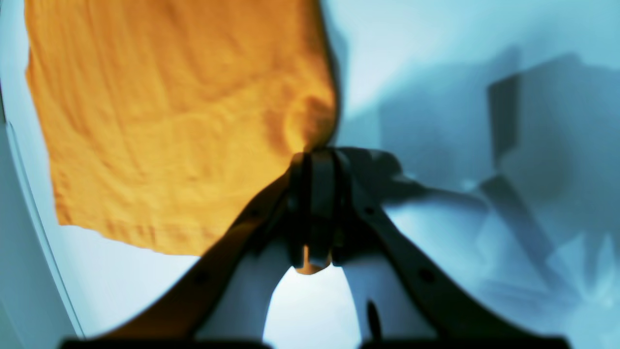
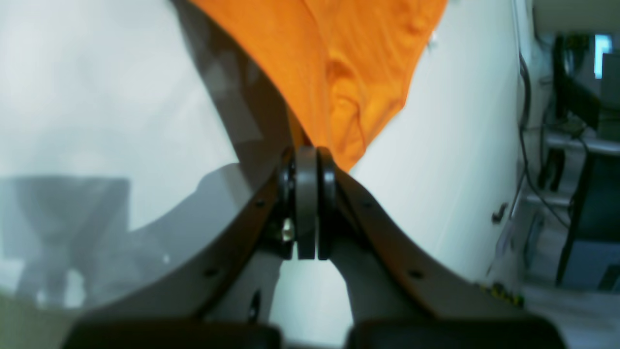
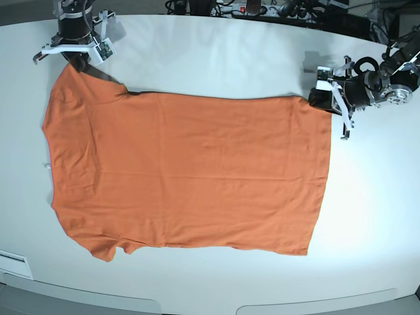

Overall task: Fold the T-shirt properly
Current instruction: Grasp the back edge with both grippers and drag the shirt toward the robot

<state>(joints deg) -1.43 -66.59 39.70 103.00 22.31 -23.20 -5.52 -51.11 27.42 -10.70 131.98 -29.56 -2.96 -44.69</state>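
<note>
Two end effectors are clenched on the far edge of the T-shirt [image 3: 190,174], which lies spread across the middle of the white surface [image 3: 367,216], collar end to the left and hem to the right in the base view. We note the right end effector [image 2: 310,160] pinching cloth at the far left corner, by the shoulder, its jaws pressed together on orange fabric in its wrist view. The left end effector [image 1: 317,157] grips the far right corner near the hem; a sliver of orange shows between its closed jaws. We judge the step in hand to be the first fold: both far corners secured, lift already begun. Next move likely calls for keeping both corners raised together, evenly, and carrying them toward the near edge so the far half lays over the near half. Room looks good: bare surface lies near and to the right of the garment. Left side is tighter, the sleeve sitting close to the surface's rim. Cables and clutter stand beyond the far edge.
</note>
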